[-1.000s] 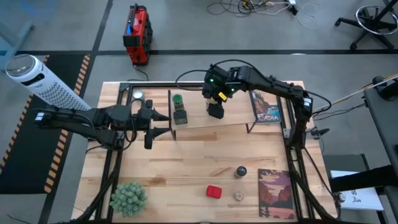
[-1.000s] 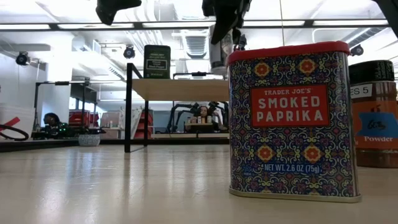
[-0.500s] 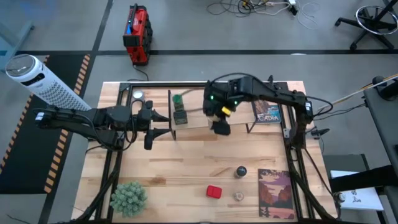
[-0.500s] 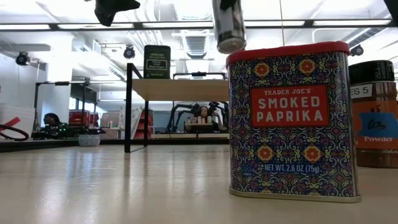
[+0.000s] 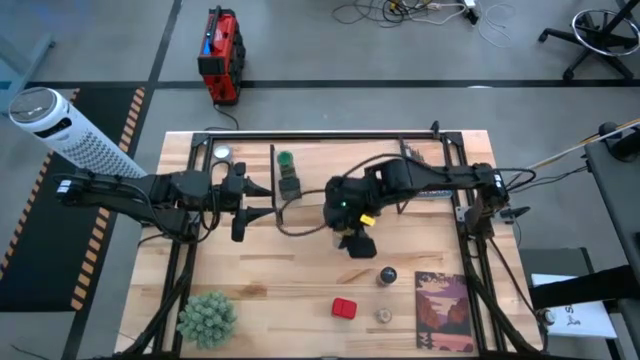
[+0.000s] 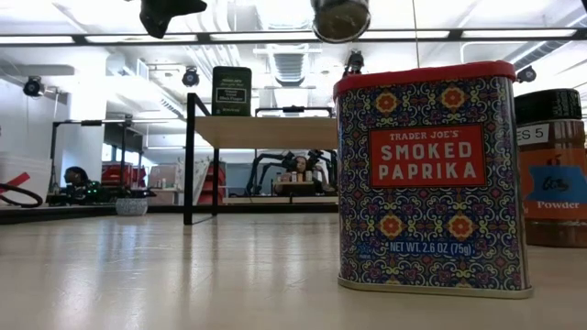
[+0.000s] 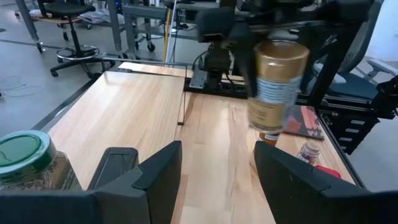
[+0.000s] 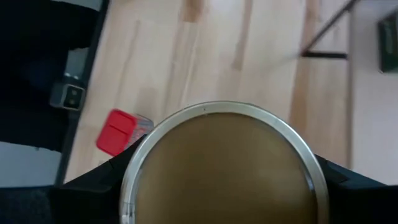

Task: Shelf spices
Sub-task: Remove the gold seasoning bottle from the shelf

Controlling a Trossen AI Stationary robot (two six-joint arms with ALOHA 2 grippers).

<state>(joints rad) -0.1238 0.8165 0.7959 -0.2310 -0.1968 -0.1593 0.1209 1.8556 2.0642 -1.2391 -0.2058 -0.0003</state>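
My right gripper (image 5: 352, 238) is over the middle of the table, nearer than the shelf (image 5: 320, 172), and is shut on the tan cylinder (image 7: 273, 93). The cylinder's bottom shows high in the low view (image 6: 340, 18), and its lid end fills the right wrist view (image 8: 217, 168). The green-lidded jar (image 5: 286, 160) and the dark square tin (image 5: 290, 185) stand on the shelf board. The red square tin (image 5: 344, 307), the dark-lidded brown jar (image 5: 387, 274) and the small pale jar (image 5: 383, 315) stand on the tabletop near the near edge. My left gripper (image 5: 258, 200) waits open at the shelf's left part, beside the green-lidded jar (image 7: 25, 162). My right gripper pinches the tan cylinder at its upper end, just by the gold lid (image 7: 283, 53), one finger (image 8: 93, 186) on each side of the rim (image 8: 134, 180). The fingers come from above, pointing down. The cylinder hangs upright below them, lifted clear of the table and the shelf.
A picture-cover book (image 5: 443, 310) lies at the near right corner, and another (image 5: 430, 185) is at the shelf's right end under the right arm. The fuzzy green plant ball (image 5: 207, 318) sits near left. Bare wood lies between the shelf and the near-edge containers.
My right gripper has carried the tan cylinder from over the shelf board toward the table's near edge, past the shelf's front, keeping it shut and upright. In the low view the cylinder has come closer and sits higher in the picture. The left arm has kept still.
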